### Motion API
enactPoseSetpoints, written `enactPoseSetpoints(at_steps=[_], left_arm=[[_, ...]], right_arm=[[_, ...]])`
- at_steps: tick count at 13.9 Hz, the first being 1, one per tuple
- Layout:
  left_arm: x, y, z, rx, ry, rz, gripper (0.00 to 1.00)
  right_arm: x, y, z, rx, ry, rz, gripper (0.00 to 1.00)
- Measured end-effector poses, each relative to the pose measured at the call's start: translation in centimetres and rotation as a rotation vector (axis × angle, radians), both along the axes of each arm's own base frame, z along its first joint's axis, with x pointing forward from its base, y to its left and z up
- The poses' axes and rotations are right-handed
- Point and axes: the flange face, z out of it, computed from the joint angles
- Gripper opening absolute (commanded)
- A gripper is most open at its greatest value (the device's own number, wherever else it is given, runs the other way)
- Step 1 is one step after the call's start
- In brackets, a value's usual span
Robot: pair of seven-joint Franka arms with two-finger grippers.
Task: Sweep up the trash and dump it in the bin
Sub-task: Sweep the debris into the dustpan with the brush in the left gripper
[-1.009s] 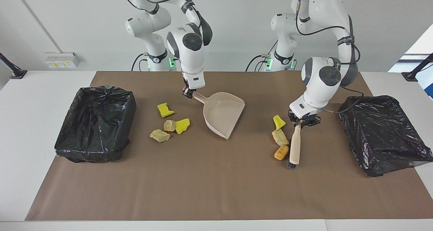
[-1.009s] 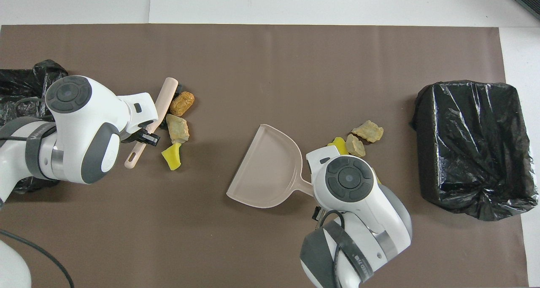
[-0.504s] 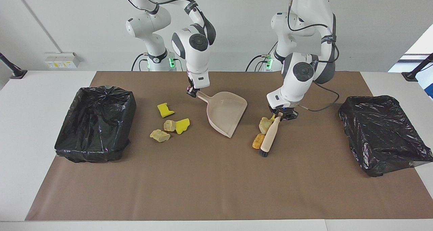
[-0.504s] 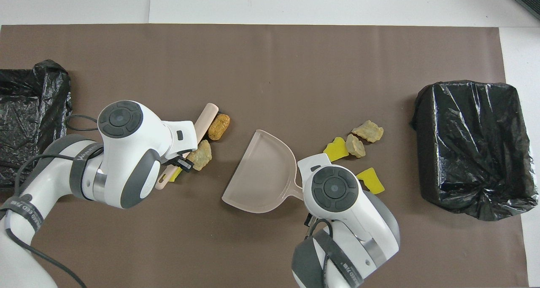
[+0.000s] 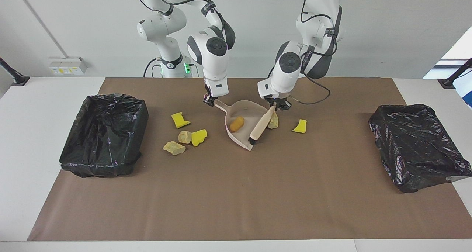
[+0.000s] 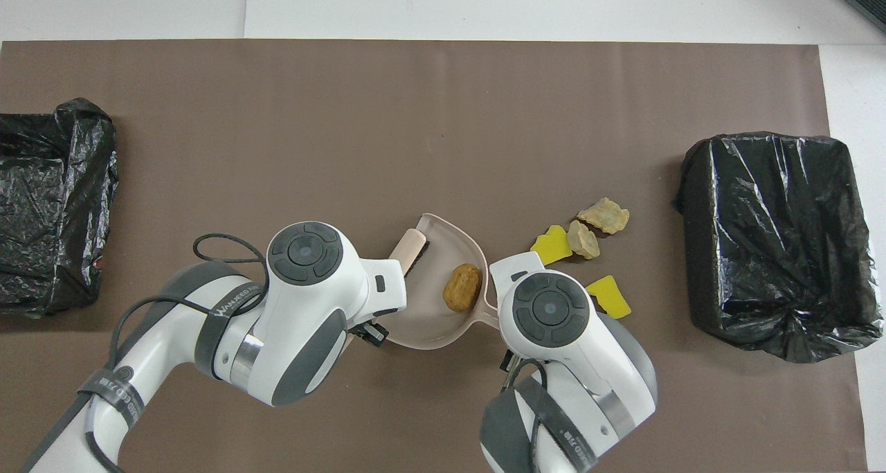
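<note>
Facing view shows sweeping underway: left gripper clamped on the brush, right gripper clamped on the dustpan holding the orange lump; next, brushing the tan chunk at its lip inside.

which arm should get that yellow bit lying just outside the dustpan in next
Left. Its gripper is shut on the brush, bristles at the dustpan mouth; the yellow scrap lies beside it toward the left arm's end. The right gripper holds the dustpan's handle.

high facing view, steep overhead view, sharing the table
</note>
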Motion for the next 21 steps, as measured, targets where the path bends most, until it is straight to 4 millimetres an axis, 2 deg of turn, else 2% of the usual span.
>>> enactPoseSetpoints(at_steps=[2, 5, 6, 8, 10, 13, 15, 18, 19, 21], left_arm=[[-1.0, 0.3, 2.2, 0.019, 0.018, 0.043, 0.00], [-1.9, 2.9, 6.0, 0.076, 0.044, 0.229, 0.00], [-1.4, 5.2, 7.4, 0.092, 0.054, 0.316, 0.00], [-0.8, 10.1, 8.8, 0.153, 0.089, 0.456, 0.00], [-1.1, 13.7, 8.5, 0.235, 0.083, 0.567, 0.00], [-2.4, 16.8, 6.4, 0.291, 0.079, 0.733, 0.00], [-3.1, 17.3, 4.5, 0.309, 0.057, 0.842, 0.00], [-3.9, 16.0, 1.1, 0.294, 0.001, 0.894, 0.00], [-4.3, 15.1, 0.3, 0.288, -0.010, 0.871, 0.00], [-5.1, 11.7, -0.8, 0.259, -0.045, 0.796, 0.00]], right_arm=[[0.0, 0.0, 0.0, 0.000, 0.000, 0.000, 0.00], [0.0, 0.0, 0.0, 0.000, 0.000, 0.000, 0.00], [0.0, 0.0, 0.0, 0.000, 0.000, 0.000, 0.00], [0.0, 0.0, 0.0, -0.003, -0.004, 0.005, 0.00], [0.3, -0.2, 0.1, -0.029, -0.025, 0.070, 0.00], [0.5, -0.4, 0.1, -0.039, -0.038, 0.119, 0.00], [0.5, -0.4, 0.1, -0.039, -0.039, 0.122, 0.00], [0.5, -0.4, 0.1, -0.039, -0.040, 0.122, 0.00], [0.5, -0.4, 0.1, -0.039, -0.040, 0.122, 0.00], [0.5, -0.4, 0.1, -0.039, -0.040, 0.122, 0.00]])
